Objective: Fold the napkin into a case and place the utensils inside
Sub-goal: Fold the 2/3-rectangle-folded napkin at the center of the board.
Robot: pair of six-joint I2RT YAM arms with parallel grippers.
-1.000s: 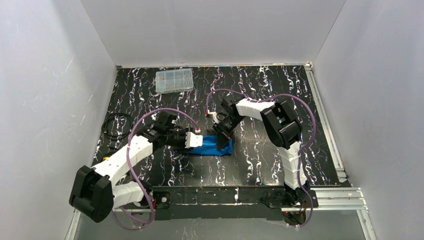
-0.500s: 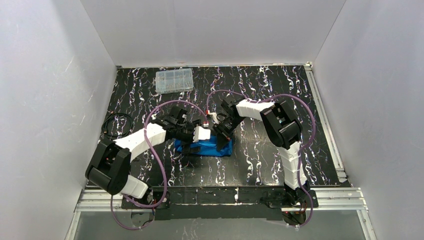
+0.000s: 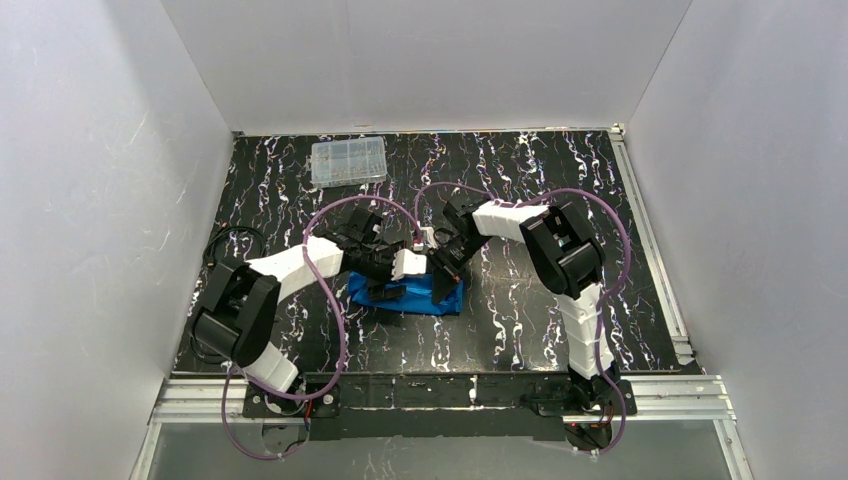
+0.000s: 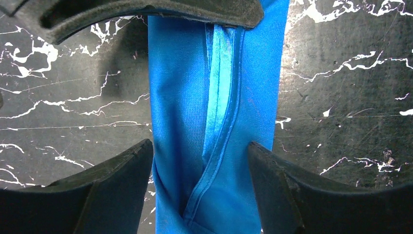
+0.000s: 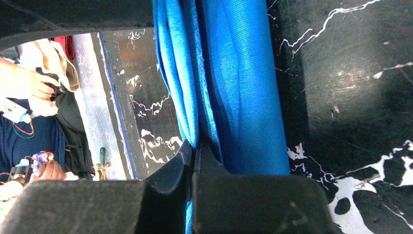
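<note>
Left claw (image 4: 200, 161): your jaws stand apart, straddling the napkin (image 4: 180, 97), already folded into a narrow strip at mid-table. Right claw (image 5: 194, 152): clamped on its edge. Folding looks unfinished; utensils, possibly in the far box (image 3: 348, 161), remain for you to insert.

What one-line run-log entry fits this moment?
napkin: folded into narrow strip | left gripper: open, straddling strip | right gripper: shut on napkin fold

Blue napkin (image 3: 420, 298) — black, white-veined table (image 3: 520, 180)
</note>
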